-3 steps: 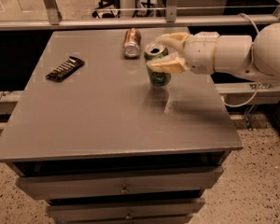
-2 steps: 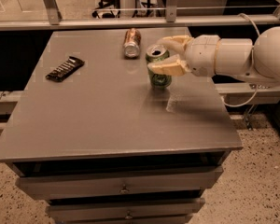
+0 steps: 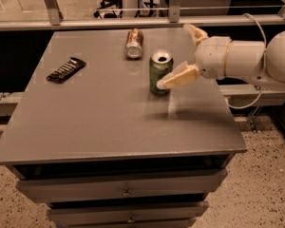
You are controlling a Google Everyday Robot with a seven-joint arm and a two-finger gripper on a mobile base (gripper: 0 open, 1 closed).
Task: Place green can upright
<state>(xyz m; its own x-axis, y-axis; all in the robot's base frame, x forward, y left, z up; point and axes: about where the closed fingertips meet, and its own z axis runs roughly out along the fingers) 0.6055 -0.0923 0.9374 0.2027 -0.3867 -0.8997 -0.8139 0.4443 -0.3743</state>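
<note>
The green can (image 3: 160,71) stands upright on the grey table (image 3: 95,113), right of centre, with its silver top and open mouth facing up. My gripper (image 3: 174,56) is just right of the can and is open, with its jaws spread wide. The near finger (image 3: 180,77) reaches across the can's lower right side; I cannot tell whether it touches. The far finger (image 3: 196,33) points back and away from the can. The white arm (image 3: 247,58) comes in from the right.
A brownish-orange can (image 3: 134,42) lies on its side behind and left of the green can. A flat black packet (image 3: 65,69) lies at the table's left. A metal rail (image 3: 133,22) runs along the back edge. Drawers (image 3: 126,190) are below the front edge.
The gripper was shut on the green can, holding it just above the table. Now the can stands on the table, and the jaws have opened and drawn back to the right.
</note>
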